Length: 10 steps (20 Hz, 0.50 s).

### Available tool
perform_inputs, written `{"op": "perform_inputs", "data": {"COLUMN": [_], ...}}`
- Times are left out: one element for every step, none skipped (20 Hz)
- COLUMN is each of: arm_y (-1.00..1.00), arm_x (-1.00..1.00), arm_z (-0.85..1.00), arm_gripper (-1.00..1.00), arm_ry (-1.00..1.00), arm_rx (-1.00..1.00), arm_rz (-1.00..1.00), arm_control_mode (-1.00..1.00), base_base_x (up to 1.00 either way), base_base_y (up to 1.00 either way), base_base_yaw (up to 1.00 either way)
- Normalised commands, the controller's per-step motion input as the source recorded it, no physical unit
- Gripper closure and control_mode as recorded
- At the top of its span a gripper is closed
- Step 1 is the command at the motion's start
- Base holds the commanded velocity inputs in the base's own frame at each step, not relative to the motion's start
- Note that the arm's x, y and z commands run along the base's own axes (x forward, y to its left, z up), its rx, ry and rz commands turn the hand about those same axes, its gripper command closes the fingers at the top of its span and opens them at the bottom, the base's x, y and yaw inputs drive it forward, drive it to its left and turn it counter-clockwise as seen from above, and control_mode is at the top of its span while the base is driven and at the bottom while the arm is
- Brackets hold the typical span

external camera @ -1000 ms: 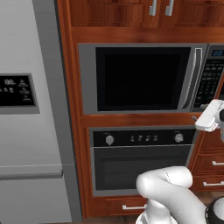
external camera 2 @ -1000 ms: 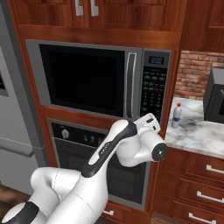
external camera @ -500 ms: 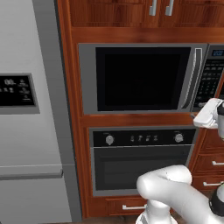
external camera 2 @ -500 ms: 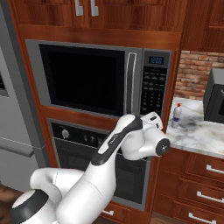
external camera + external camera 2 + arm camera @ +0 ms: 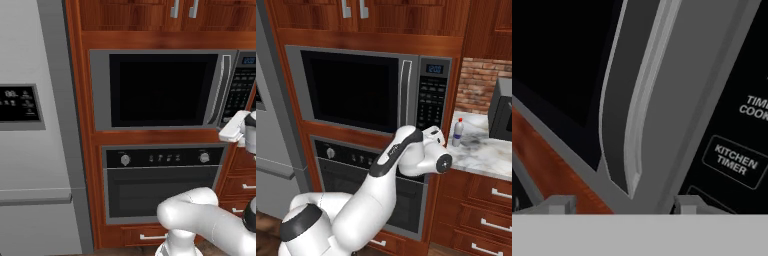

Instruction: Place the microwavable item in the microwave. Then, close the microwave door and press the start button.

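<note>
Gripper, fingers spread wide and holding nothing, poised at the lower end of the handle on the shut microwave door, left of the keypad.

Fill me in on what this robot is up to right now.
The white arm has its hand up at the lower right corner of the microwave, by the keypad panel. The microwave door is shut. In the hand view the fingers sit apart just below the bottom end of the door's silver handle, gripping nothing. A slim bottle stands on the counter to the right.
</note>
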Motion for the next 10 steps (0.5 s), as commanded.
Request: {"op": "perform_inputs", "data": {"arm_y": [0.00, 0.00, 0.00, 0.00, 0.00, 0.00, 0.00, 0.00, 0.00, 0.00], "arm_x": [0.34, 0.24, 0.29, 0.26, 0.23, 0.18, 0.18, 0.21, 0.22, 0.19], "arm_z": [-0.15, -0.08, -0.14, -0.12, -0.16, -0.16, -0.16, -0.20, -0.21, -0.16], "arm_gripper": [-1.00, -1.00, -1.00, -1.00, -1.00, -1.00, -1.00, -1.00, -1.00, -1.00], "arm_ry": [0.00, 0.00, 0.00, 0.00, 0.00, 0.00, 0.00, 0.00, 0.00, 0.00], "arm_rx": [0.01, 0.00, 0.00, 0.00, 0.00, 0.00, 0.00, 0.00, 0.00, 0.00], "arm_rz": [0.00, 0.00, 0.00, 0.00, 0.00, 0.00, 0.00, 0.00, 0.00, 0.00], "arm_control_mode": [-1.00, -1.00, -1.00, -1.00, -1.00, -1.00, -1.00, -1.00, -1.00, -1.00], "base_base_x": [0.00, 0.00, 0.00, 0.00, 0.00, 0.00, 0.00, 0.00, 0.00, 0.00], "base_base_y": [0.00, 0.00, 0.00, 0.00, 0.00, 0.00, 0.00, 0.00, 0.00, 0.00], "base_base_yaw": [0.00, 0.00, 0.00, 0.00, 0.00, 0.00, 0.00, 0.00, 0.00, 0.00]}}
